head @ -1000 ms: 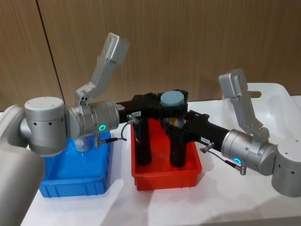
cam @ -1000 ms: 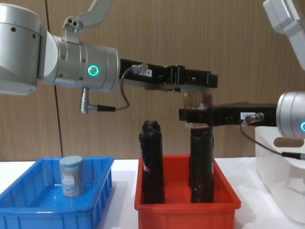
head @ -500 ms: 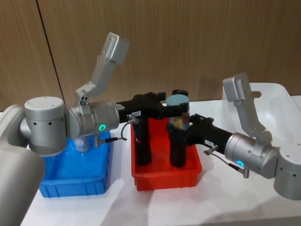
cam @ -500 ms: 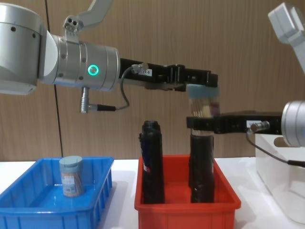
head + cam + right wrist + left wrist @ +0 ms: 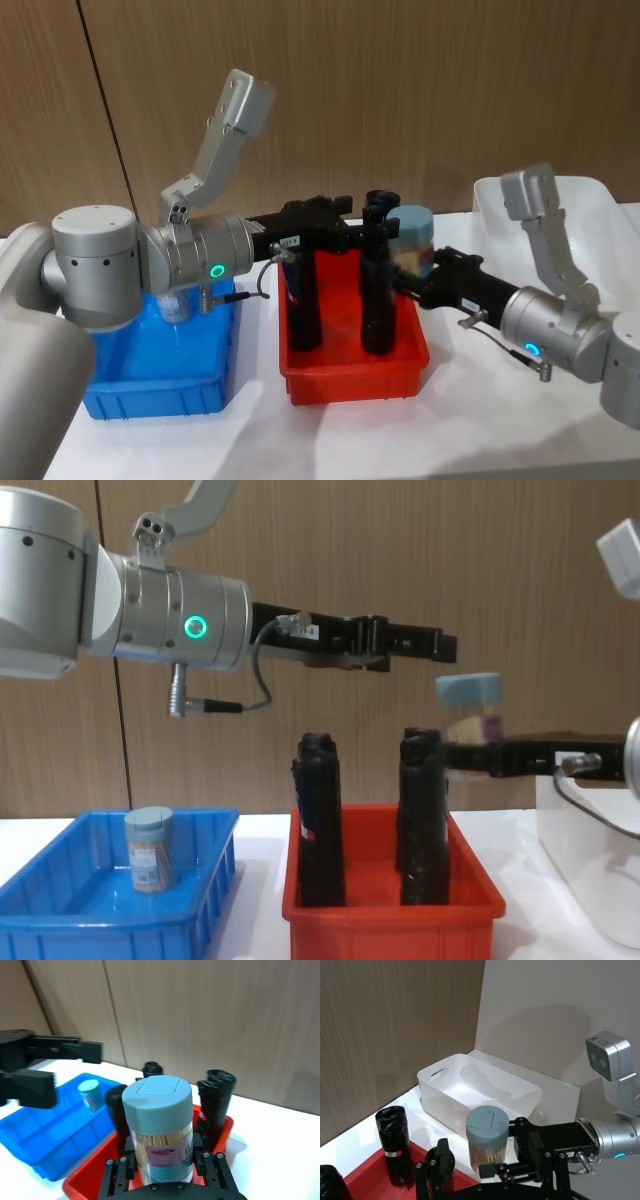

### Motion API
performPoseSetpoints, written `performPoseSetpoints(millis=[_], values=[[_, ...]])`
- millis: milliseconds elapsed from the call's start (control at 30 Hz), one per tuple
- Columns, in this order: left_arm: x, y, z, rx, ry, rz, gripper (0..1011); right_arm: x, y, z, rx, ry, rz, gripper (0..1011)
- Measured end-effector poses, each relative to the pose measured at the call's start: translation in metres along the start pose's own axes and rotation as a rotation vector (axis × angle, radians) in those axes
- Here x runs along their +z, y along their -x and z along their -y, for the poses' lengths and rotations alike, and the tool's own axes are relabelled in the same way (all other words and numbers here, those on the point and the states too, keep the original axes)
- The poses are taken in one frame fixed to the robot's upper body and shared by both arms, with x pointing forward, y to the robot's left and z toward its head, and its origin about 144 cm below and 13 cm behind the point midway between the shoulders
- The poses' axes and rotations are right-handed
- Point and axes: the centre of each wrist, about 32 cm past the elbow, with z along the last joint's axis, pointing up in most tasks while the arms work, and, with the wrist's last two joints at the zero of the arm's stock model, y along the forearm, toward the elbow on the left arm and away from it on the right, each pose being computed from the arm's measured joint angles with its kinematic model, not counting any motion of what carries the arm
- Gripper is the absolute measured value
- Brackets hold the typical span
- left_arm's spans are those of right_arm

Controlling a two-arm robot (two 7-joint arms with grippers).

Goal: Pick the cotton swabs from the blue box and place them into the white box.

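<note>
- Far left, the blue box (image 5: 110,920) sits on the table with one jar of cotton swabs (image 5: 150,850) standing upright inside, lid on. From the head view, the left arm covers most of that jar.
- Up above, the left gripper (image 5: 75,1071) reaches out level over the red bin, fingers spread apart with nothing between them.
- Centre, the red bin (image 5: 390,925) holds upright black cylinders (image 5: 318,820). Two are clear from the chest and three tops show from the right wrist, but the full count is hard to tell.
- Just right of them, a second jar of cotton swabs (image 5: 157,1125) is in the air, upright, over the red bin's right end, its lid higher than the cylinder tops.
- The right gripper (image 5: 465,758) has it, fingers closed on the jar's lower half, with the right arm coming in level.
- Far right, the white box (image 5: 450,1105) stands apart from the red bin. The chest view's edge cuts it off, and the right arm crosses it in the head view.
</note>
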Motion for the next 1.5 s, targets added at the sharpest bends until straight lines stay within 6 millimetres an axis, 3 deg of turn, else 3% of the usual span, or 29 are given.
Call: performPoseSetpoints(millis=[1233, 1300, 1500], values=[[0.000, 0.000, 0.000, 0.000, 0.000, 0.000, 1000, -0.005, -0.084, 0.033, -0.332, 0.060, 0.031, 642], [0.000, 0.000, 0.000, 0.000, 0.000, 0.000, 1000, -0.006, -0.088, 0.033, -0.340, 0.067, 0.028, 659], [0.000, 0.000, 0.000, 0.000, 0.000, 0.000, 1000, -0.011, -0.101, 0.035, -0.367, 0.092, 0.014, 849]])
